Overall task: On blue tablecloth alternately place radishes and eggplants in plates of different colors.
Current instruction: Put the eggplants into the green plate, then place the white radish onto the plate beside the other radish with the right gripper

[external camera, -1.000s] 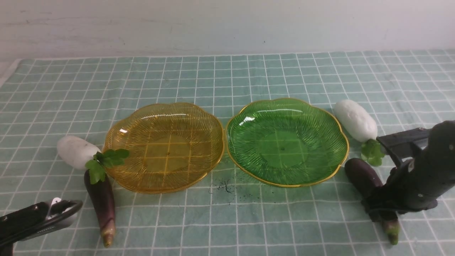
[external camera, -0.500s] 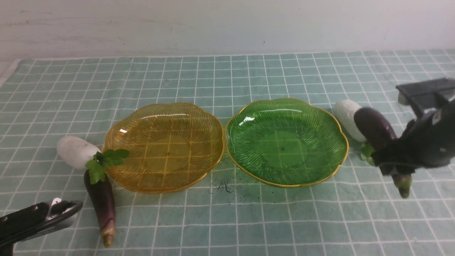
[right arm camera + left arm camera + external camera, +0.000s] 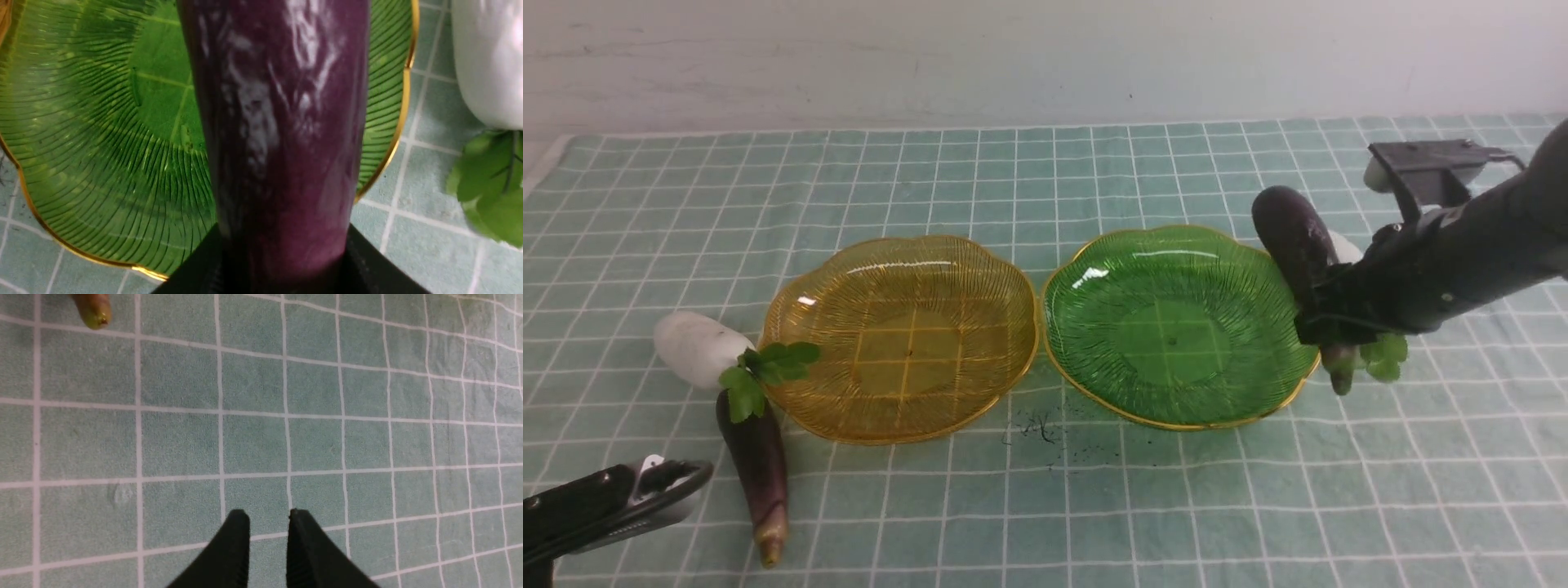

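Your right gripper (image 3: 1327, 322) clamped an eggplant (image 3: 1290, 233) above the edge of the green plate (image 3: 1176, 327); your left gripper (image 3: 267, 515) stood narrowly parted, empty, over the tablecloth (image 3: 163, 437).

Right arm (image 3: 1486, 245) matte black, rounded; left hand (image 3: 267, 516) black, two tapered fingers.

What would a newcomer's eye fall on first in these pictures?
The right gripper holds a purple eggplant above the right rim of the green plate. The amber plate sits left of it, with a white radish and a second eggplant on the blue cloth at its left.
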